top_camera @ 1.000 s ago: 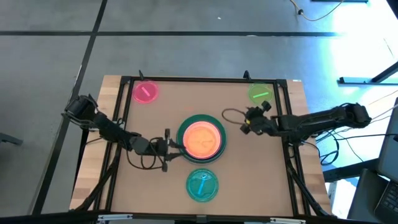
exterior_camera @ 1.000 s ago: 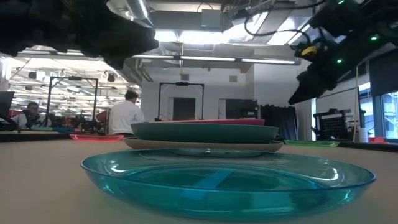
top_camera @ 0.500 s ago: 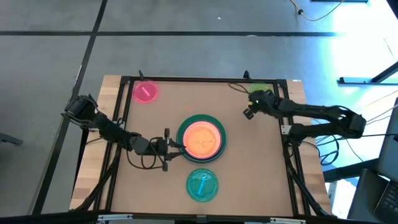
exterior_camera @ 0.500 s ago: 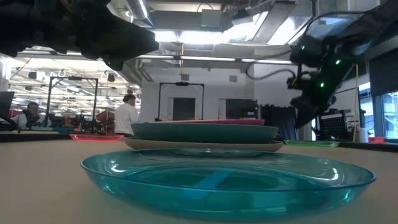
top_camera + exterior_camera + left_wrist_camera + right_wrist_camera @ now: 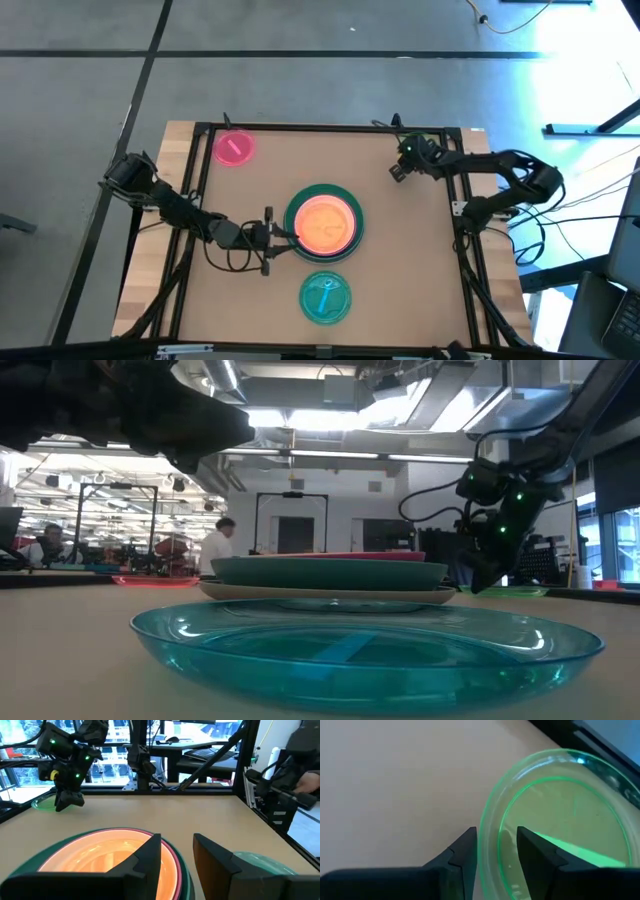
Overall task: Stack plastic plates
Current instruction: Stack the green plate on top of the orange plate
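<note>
A stack of plates (image 5: 324, 222) stands mid-table, an orange plate on top and a dark teal rim around it. The light blue plate (image 5: 327, 298) lies alone nearer the near edge, and the small pink plate (image 5: 233, 148) at the far left corner. The green plate (image 5: 560, 820) rests flat at the far right corner. My right gripper (image 5: 496, 837) is open and tipped down over the green plate's rim (image 5: 490, 827), one finger outside and one inside; I see no touch. My left gripper (image 5: 177, 840) is open, level, just left of the stack (image 5: 100, 850).
A black frame (image 5: 300, 127) borders the tan table top. Bare table lies between the stack and the green plate, and left of the stack toward the pink plate. A person (image 5: 222, 545) walks in the room beyond the far edge.
My right gripper has swung from beside the stack's right side toward the far right corner, dropped down and tipped onto the green plate's rim. The plates have stayed where they were.
</note>
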Robot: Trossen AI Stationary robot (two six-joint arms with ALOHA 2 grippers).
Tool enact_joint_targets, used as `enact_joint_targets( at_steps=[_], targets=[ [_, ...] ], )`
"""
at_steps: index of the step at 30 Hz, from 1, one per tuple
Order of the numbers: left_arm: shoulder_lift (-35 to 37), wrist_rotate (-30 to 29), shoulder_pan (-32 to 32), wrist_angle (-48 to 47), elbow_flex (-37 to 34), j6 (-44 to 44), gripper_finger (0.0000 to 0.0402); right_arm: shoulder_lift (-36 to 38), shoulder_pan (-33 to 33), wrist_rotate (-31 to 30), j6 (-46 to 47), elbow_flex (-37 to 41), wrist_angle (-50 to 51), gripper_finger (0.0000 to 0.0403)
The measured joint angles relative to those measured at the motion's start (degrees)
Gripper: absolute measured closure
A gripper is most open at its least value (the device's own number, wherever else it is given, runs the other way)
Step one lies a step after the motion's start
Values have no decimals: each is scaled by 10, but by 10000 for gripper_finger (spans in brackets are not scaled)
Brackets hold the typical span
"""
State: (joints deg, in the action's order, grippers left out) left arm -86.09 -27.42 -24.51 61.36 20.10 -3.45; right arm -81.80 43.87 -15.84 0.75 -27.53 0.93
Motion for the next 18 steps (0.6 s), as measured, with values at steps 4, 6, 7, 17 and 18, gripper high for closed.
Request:
enact_joint_targets(
  at_steps=[4, 6, 7, 17, 18],
  targets=[
    [0, 0, 0, 0, 0, 0, 295, -7, 19, 3, -1, 0, -11, 274],
    [0, 0, 0, 0, 0, 0, 295, -8, 25, 19, -3, 0, -11, 279],
    [0, 1, 0, 0, 0, 0, 295, -8, 27, 22, -7, 0, -11, 284],
    [0, 1, 0, 0, 0, 0, 295, -8, 26, 47, -29, -1, -10, 397],
    [0, 1, 0, -1, 0, 0, 295, -8, 26, 47, -32, -1, -10, 394]
  ],
)
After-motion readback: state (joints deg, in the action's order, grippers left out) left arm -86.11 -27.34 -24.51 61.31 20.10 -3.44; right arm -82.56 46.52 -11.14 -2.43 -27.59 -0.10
